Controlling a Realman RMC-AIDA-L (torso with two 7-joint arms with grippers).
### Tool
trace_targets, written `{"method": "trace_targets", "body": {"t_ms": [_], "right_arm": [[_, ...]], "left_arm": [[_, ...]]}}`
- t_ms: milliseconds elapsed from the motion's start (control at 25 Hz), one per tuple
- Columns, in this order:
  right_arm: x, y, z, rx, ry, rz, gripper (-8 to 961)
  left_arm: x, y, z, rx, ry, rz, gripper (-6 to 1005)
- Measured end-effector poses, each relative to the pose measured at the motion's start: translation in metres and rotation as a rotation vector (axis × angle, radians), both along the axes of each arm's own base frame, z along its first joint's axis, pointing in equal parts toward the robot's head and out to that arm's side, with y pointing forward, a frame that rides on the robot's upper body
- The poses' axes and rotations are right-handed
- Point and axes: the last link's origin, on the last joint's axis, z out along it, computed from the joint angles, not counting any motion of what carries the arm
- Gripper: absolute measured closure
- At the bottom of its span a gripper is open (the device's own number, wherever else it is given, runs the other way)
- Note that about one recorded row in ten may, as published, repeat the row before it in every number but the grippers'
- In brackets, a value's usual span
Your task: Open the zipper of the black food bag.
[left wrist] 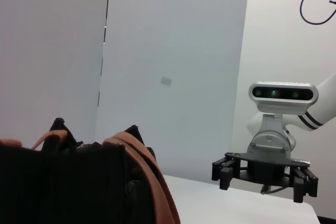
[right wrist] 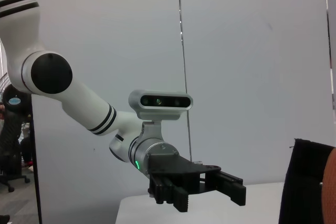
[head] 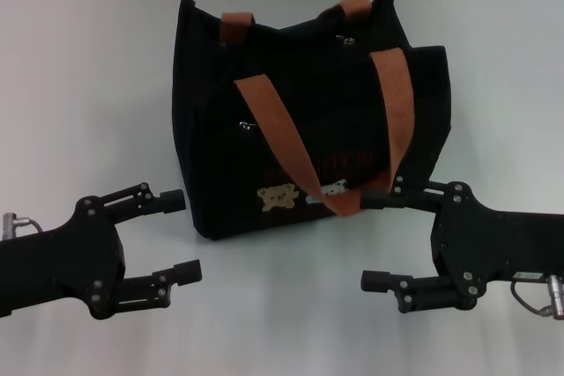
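Both grippers hover low and wide open: left gripper (head: 181,235) near the black food bag (head: 308,121), mid-table; right gripper (head: 381,239) just beside its hanging handle (head: 286,143); best approach is probably bracing the fabric, then pinching the zipper (head: 345,40) pull squarely.

Showing a plain white worktop (head: 79,77) — smooth, evenly lit. Standing behind it, pale grey wall panels (left wrist: 173,51) split by thin dark vertical seams (right wrist: 182,51). Glimpsing, at one edge of the right wrist view, a dim office area — black chair base (right wrist: 8,182) on the floor.
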Motion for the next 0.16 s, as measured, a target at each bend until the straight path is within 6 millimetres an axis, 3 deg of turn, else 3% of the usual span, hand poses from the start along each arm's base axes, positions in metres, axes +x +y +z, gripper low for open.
{"method": "trace_targets", "body": {"t_ms": [160], "right_arm": [[-0.0007,0.0008,0.0001,0.002,0.002,0.001,123]], "left_arm": [[0.0011,0.0007,-0.0008,0.0,-0.003,-0.002,197]]}}
